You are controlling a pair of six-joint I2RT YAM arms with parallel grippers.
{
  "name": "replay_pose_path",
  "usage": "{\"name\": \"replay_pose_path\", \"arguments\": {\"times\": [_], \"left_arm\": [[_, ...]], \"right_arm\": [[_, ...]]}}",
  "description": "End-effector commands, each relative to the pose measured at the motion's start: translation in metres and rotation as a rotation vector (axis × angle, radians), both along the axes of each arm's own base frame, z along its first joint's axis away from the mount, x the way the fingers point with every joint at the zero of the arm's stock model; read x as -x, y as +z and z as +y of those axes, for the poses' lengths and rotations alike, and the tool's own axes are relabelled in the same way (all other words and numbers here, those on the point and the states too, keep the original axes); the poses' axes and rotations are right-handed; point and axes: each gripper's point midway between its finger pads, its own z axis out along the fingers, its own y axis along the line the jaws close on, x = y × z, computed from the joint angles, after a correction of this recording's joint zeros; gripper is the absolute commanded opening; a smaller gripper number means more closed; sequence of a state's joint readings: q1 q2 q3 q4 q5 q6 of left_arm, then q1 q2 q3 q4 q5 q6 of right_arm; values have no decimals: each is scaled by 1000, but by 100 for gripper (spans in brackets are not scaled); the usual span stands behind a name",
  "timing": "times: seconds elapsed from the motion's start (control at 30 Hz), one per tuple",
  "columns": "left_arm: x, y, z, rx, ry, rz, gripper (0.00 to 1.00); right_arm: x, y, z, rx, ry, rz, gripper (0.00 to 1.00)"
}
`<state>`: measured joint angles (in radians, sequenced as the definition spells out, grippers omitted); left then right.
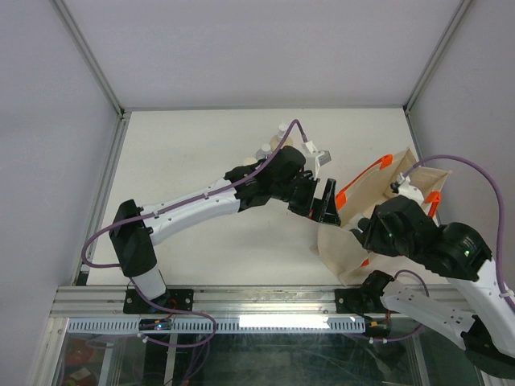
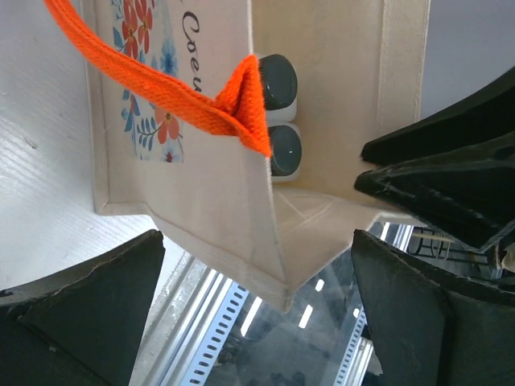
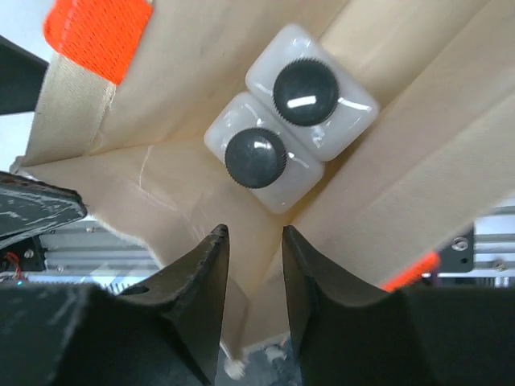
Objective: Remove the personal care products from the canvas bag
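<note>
The canvas bag [image 1: 386, 201] stands at the right of the table, mouth up, with orange handles [image 1: 358, 186]. Two whitish square bottles with dark caps [image 3: 310, 92] [image 3: 256, 157] stand side by side deep inside it; they also show in the left wrist view [image 2: 278, 84]. My right gripper [image 3: 253, 233] is part open and empty in the bag's mouth [image 1: 364, 229]. My left gripper [image 2: 257, 249] is open wide and empty just outside the bag's mouth [image 1: 327, 203], next to an orange handle [image 2: 241, 104]. Other small bottles [image 1: 278, 145] stand on the table behind my left arm, partly hidden.
The bag's corner [image 2: 282, 297] hangs past the table's near edge over the metal rail [image 1: 241, 301]. A printed flower design [image 2: 149, 64] marks the bag's outer side. Grey walls enclose the table on the left, back and right.
</note>
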<state>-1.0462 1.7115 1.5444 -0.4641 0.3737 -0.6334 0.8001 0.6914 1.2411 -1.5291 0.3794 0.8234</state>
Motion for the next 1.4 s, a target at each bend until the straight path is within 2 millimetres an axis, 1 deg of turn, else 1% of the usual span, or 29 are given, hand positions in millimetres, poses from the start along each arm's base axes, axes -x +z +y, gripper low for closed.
{"name": "replay_pose_path", "arguments": {"times": [0.0, 0.1, 0.2, 0.27, 0.37, 0.43, 0.47, 0.53, 0.6, 0.67, 0.73, 0.8, 0.93, 1.07, 1.17, 1.27, 1.33, 1.37], "left_arm": [[9, 7, 2, 31, -64, -43, 99], [13, -17, 13, -34, -69, -36, 99], [20, -37, 22, -80, -82, -23, 99], [25, -44, 24, -96, -96, -26, 99], [31, -58, 27, -131, -111, -11, 99], [35, -64, 26, -144, -120, -6, 99], [39, -66, 24, -148, -129, -6, 99], [43, -68, 22, -154, -139, -6, 99], [44, -69, 21, -157, -141, -7, 99], [44, -67, 20, -155, -141, -10, 99], [43, -65, 18, -154, -140, -15, 99], [43, -63, 17, -150, -145, -18, 99], [41, -60, 17, -152, -136, -25, 99], [41, -58, 16, -151, -132, -26, 99], [40, -57, 16, -153, -130, -28, 99], [39, -55, 16, -153, -130, -32, 99], [39, -55, 15, -154, -132, -33, 99], [39, -55, 14, -153, -132, -33, 99]], "right_arm": [[9, -16, 26, -135, 2, 82, 34], [22, -32, 36, -226, -1, 141, 34], [30, -46, 44, -308, -9, 167, 35], [31, -53, 47, -331, -21, 174, 40], [26, -56, 48, -324, -32, 169, 50], [16, -51, 40, -282, -83, 133, 55], [7, -47, 30, -244, -132, 90, 58], [-6, -35, 12, -180, -231, 25, 60], [-14, -25, -7, -126, -325, -27, 62], [-22, -16, -17, -106, -390, -80, 63], [-31, -11, -24, -88, -441, -130, 69], [-37, -10, -28, -53, -461, -157, 73], [-44, -18, -35, 76, -463, -151, 80], [-56, -20, -28, 143, -400, -164, 82], [-65, -25, -17, 193, -296, -151, 83], [-67, -25, -12, 232, -203, -124, 85], [-69, -23, -8, 212, -161, -119, 85], [-69, -27, -7, 215, -136, -106, 85]]}}
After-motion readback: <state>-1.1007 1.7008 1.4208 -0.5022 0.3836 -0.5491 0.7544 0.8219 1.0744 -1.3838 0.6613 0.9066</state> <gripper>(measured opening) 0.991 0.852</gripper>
